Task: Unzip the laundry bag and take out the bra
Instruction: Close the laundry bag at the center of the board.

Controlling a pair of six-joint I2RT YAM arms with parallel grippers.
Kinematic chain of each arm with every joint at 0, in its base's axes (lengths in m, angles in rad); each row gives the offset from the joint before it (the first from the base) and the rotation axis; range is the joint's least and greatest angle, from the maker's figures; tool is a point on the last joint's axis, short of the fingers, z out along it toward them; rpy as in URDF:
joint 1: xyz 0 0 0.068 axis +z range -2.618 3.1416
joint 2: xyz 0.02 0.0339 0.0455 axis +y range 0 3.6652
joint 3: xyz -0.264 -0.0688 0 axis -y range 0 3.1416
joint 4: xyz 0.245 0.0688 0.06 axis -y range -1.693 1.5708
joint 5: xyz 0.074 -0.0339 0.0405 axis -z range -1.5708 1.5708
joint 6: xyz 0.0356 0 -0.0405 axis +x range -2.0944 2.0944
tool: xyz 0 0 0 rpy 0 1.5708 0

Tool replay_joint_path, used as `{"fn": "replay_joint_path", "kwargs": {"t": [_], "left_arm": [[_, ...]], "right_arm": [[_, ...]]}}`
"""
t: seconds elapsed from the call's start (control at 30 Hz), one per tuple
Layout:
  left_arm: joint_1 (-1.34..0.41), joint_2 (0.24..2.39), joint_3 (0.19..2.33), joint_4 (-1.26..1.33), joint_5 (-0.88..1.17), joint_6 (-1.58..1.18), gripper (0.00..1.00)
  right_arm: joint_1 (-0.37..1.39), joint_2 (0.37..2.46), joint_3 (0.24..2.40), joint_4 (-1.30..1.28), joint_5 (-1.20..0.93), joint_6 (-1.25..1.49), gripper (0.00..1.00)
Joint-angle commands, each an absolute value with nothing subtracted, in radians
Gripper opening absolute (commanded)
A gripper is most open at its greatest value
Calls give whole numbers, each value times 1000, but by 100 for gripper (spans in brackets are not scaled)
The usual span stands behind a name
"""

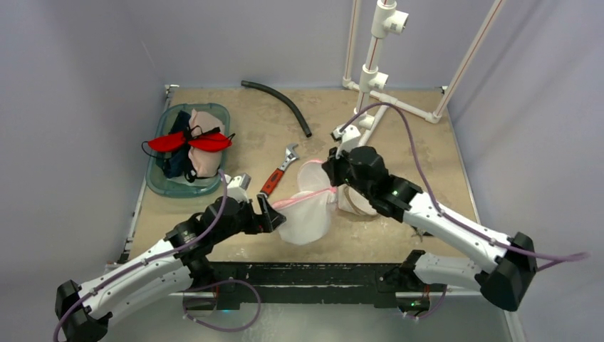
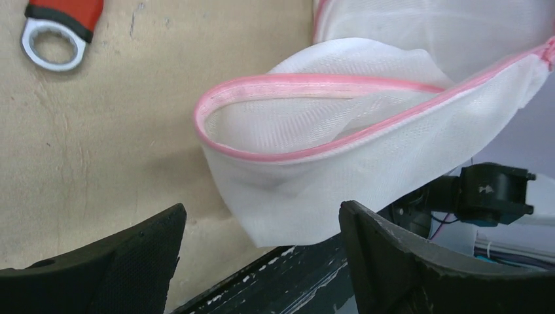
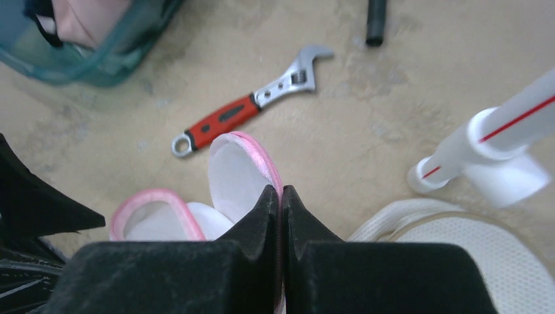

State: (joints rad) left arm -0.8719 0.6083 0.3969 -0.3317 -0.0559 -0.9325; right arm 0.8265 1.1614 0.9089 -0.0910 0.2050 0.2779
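The right claw (image 3: 280, 196) is pinching the pink rim of the laundry bag (image 1: 308, 217), fully closed, while the left claw (image 2: 262, 219) is hanging wide open beside it, holding nothing.

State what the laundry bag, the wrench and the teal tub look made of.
White pink-trimmed laundry bag: fine synthetic mesh, likely; weave visible, semi-sheer, matte. Red-handled adjustable wrench: bright steel-like metal, glossy red grip, probably rubber or plastic. Teal tub: translucent plastic, contents show through.
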Motion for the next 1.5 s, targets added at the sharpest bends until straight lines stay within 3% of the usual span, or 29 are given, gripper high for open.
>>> {"fn": "replay_joint_path", "kwargs": {"t": [0.0, 0.33, 0.5, 0.87, 1.0, 1.2, 1.47], "left_arm": [[-876, 560, 475, -333, -150, -918, 85], [-876, 494, 402, -298, -305, -938, 86], [-874, 526, 386, -298, -303, -957, 88], [-875, 587, 348, -259, -219, -1029, 95], [-875, 579, 343, -158, -166, -981, 99], [-875, 559, 381, 143, -11, -579, 99], [-875, 762, 531, 133, 176, -223, 100]], "right_arm": [[832, 1037, 915, 57, 333, 174, 0], [885, 850, 561, 599, 317, 8, 0], [1060, 864, 410, 845, 469, -128, 0], [1333, 851, 202, 1074, 785, -226, 0], [1396, 838, 203, 1074, 787, -256, 0], [1410, 728, 233, 848, 703, -127, 0], [1411, 629, 268, 702, 637, -97, 0]]}}
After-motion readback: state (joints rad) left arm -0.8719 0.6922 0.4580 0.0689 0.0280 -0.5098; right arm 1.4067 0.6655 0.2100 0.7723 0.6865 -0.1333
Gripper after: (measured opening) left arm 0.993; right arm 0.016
